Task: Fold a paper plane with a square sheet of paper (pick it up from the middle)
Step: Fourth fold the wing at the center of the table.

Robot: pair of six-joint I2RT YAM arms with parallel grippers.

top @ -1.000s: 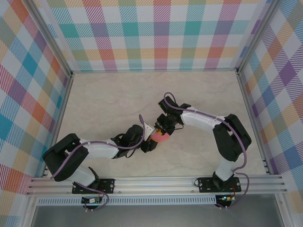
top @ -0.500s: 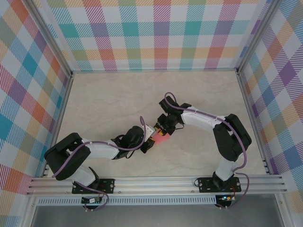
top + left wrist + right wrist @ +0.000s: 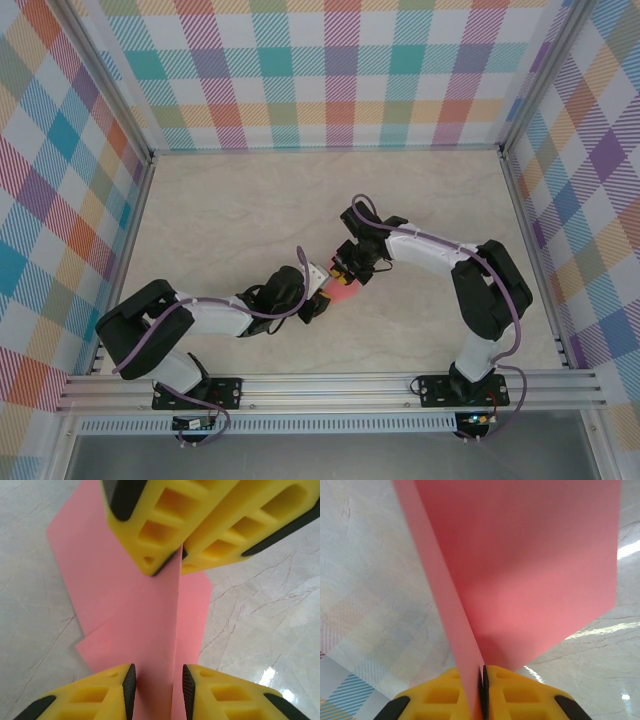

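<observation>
Top external view: the pink sheet (image 3: 341, 292) lies mid-table (image 3: 230, 220) between both arms, hardly shifted this last second. The right gripper (image 3: 483, 677) pinches its raised crease tight. The left gripper (image 3: 158, 687) straddles the crease, jaws slightly apart, gripping nothing. Folding's only begun, I'd say.

It's bright and even in here, lit from overhead, with only faint, soft shadows under the arms (image 3: 430, 250) on the table (image 3: 220, 220). Down low, white glare streaks the glossy tabletop on the right side of both wrist views. The square sheet of paper (image 3: 530, 555) sits so near the right wrist lens that it looks soft and flat, dimming toward its upper end.
</observation>
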